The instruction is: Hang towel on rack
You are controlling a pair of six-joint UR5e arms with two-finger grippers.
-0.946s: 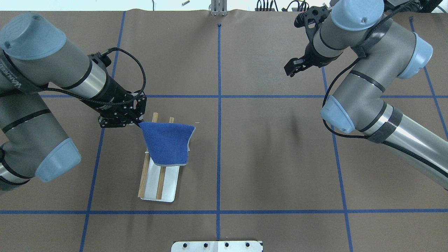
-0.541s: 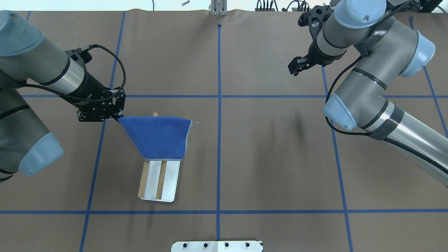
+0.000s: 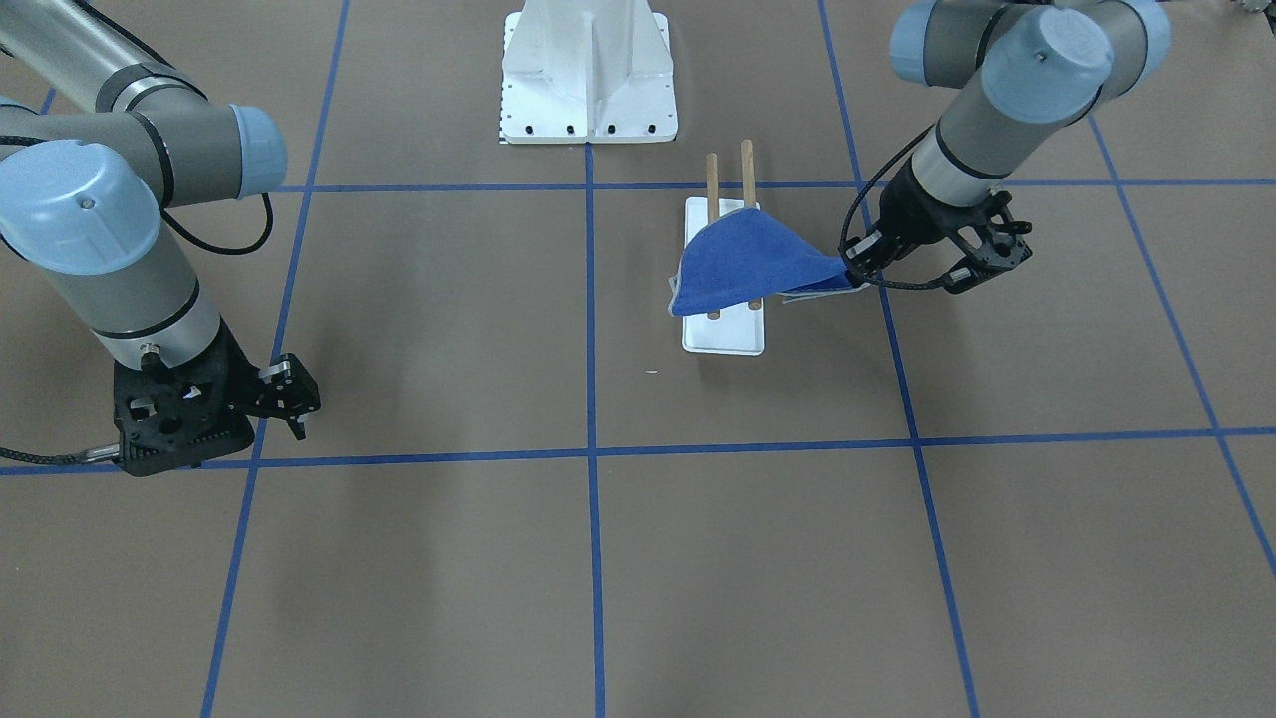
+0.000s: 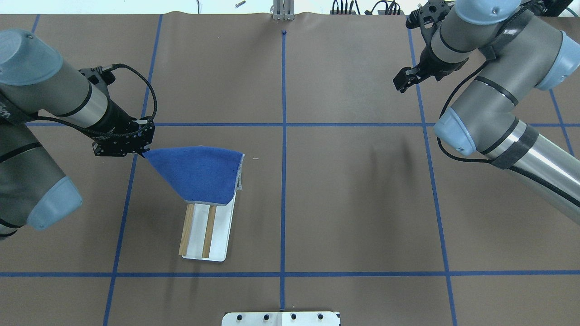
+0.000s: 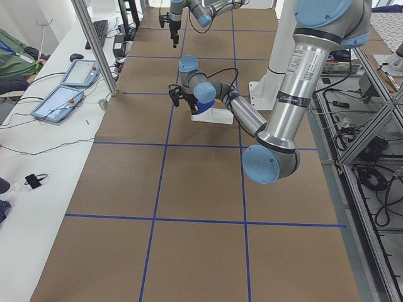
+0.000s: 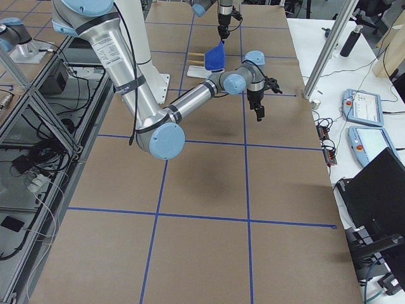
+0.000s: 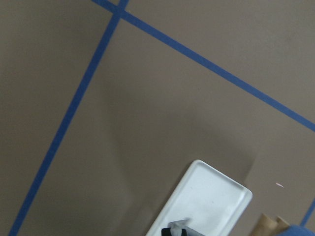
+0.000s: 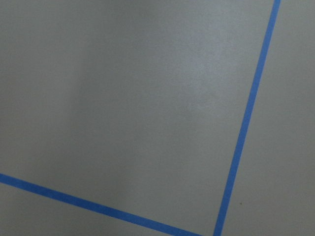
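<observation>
The blue towel [image 4: 199, 174] lies draped over the far ends of the rack's two wooden rods [image 4: 186, 228] and hides them in the overhead view. One corner is stretched out sideways to my left gripper [image 4: 142, 155], which is shut on it just left of the rack. The rack's white base [image 4: 222, 240] sits on the table. The front view shows the towel [image 3: 743, 264] over the rods [image 3: 746, 165], pulled toward the left gripper [image 3: 857, 281]. The left wrist view shows the base [image 7: 206, 196]. My right gripper [image 4: 404, 81] hangs open and empty far away at the table's right, at the left in the front view [image 3: 289, 399].
The white bolted robot pedestal [image 3: 588, 70] stands behind the rack, its edge at the bottom of the overhead view [image 4: 281, 318]. Blue tape lines [image 4: 283, 136] grid the brown table. Tablets [image 5: 63, 100] and an operator sit along the far side.
My left gripper has pulled the towel's corner out to the left and slightly farther away, stretching the towel across the rods. My right arm has drawn back to the right.
</observation>
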